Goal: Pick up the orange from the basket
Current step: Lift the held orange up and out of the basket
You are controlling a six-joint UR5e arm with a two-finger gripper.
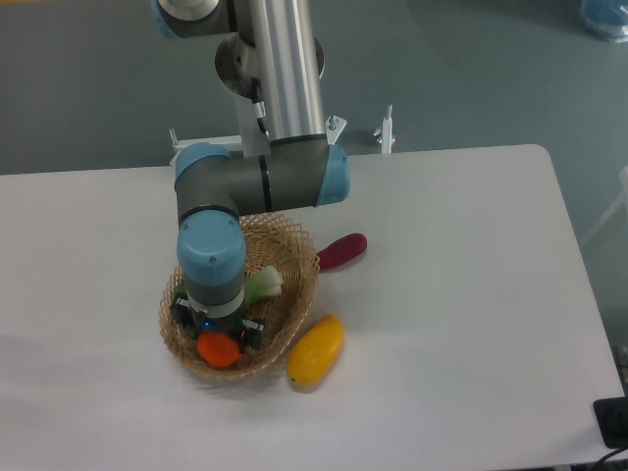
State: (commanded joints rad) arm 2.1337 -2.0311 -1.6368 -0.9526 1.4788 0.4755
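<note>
The orange (pixel 220 350) lies at the near end of the tan wicker basket (pixel 294 257), on the left half of the table. My gripper (pixel 220 334) points straight down over it, and the blue wrist hides the orange's far part. Dark fingers (pixel 255 332) show to either side of the orange, spread wider than the fruit, so the gripper looks open around it. Whether the pads touch the orange cannot be told.
A pale green and white vegetable (pixel 263 285) lies in the basket just right of my wrist. A yellow mango-like fruit (pixel 316 350) rests on the table against the basket's right side. A dark purple vegetable (pixel 341 250) lies behind it.
</note>
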